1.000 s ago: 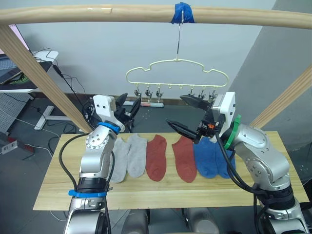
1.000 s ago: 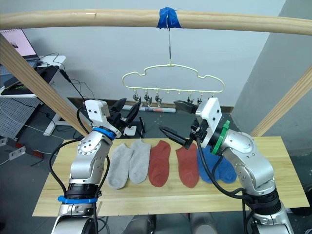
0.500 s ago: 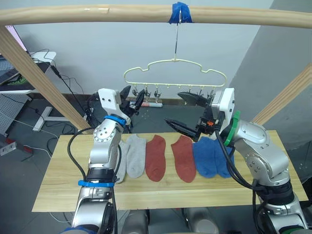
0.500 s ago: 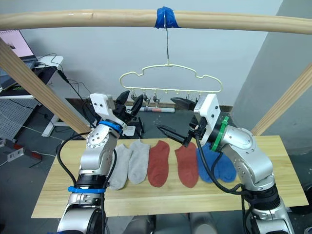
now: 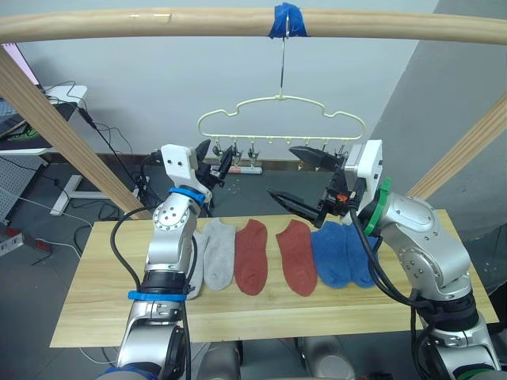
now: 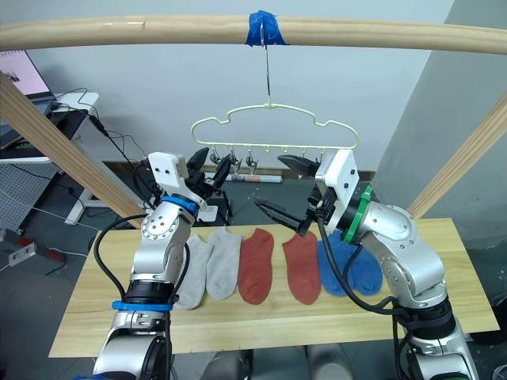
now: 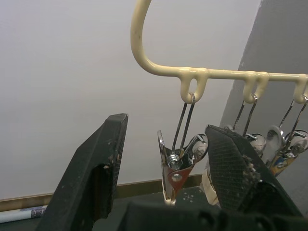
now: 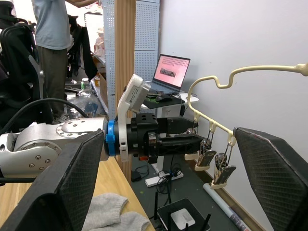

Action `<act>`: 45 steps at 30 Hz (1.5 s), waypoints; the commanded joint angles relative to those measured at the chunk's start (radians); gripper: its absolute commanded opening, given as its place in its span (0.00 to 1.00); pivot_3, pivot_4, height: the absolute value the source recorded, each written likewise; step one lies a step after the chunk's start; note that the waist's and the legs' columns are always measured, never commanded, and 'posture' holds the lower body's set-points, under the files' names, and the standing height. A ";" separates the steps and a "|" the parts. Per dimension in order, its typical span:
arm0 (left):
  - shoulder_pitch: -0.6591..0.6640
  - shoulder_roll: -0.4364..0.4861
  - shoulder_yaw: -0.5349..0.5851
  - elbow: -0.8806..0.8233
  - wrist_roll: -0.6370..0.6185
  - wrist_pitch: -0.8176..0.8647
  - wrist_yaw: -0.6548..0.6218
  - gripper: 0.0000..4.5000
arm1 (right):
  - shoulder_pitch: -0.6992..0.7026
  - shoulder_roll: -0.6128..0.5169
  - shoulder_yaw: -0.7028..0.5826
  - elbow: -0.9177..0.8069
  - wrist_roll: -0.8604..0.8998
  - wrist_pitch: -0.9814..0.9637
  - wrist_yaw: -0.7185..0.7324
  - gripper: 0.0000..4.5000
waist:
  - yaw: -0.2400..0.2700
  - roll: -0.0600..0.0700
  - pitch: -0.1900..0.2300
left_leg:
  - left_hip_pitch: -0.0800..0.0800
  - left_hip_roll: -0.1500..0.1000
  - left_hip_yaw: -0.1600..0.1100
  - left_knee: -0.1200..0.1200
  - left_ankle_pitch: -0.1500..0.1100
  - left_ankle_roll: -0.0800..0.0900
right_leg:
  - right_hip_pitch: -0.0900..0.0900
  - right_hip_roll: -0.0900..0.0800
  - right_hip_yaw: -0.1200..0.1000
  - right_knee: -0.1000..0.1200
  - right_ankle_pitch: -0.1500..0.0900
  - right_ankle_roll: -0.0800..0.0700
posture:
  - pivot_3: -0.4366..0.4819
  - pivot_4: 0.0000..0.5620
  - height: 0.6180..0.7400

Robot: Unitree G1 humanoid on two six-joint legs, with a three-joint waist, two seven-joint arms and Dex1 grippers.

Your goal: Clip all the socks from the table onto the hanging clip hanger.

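Left eye view shows six socks lying side by side on the counter (image 5: 95,293): two light grey socks (image 5: 210,253), two rust red socks (image 5: 273,255) and two blue socks (image 5: 341,253). None is clipped up yet. The grey pair is partly hidden behind the left arm, and the blue pair overlaps and sits under the right arm.

Above them the clip hanger (image 5: 281,117) hangs by its hook from a wooden beam (image 5: 158,24) at a patch of blue tape (image 5: 283,20). A row of small metal clips (image 5: 253,149) dangles along its lower bar; about seven can be made out, all empty.

The left gripper (image 5: 212,161) is raised to the hanger's left end, its jaws spread on either side of the end clip (image 7: 175,163), not touching it. The right gripper (image 5: 305,178) is lifted above the red and blue socks, below the hanger's right half, jaws wide apart and holding nothing.
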 commanded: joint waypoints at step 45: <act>0.086 0.096 -0.017 -0.297 -0.117 0.298 -0.098 0.00 | 0.113 -0.188 -0.003 0.850 -0.426 -0.125 -0.083 1.00 | 0.003 -0.002 0.005 | 0.001 0.001 0.006 0.001 0.000 0.000 | 0.000 0.000 0.003 0.001 -0.002 0.004 | 0.26 0.42 1.00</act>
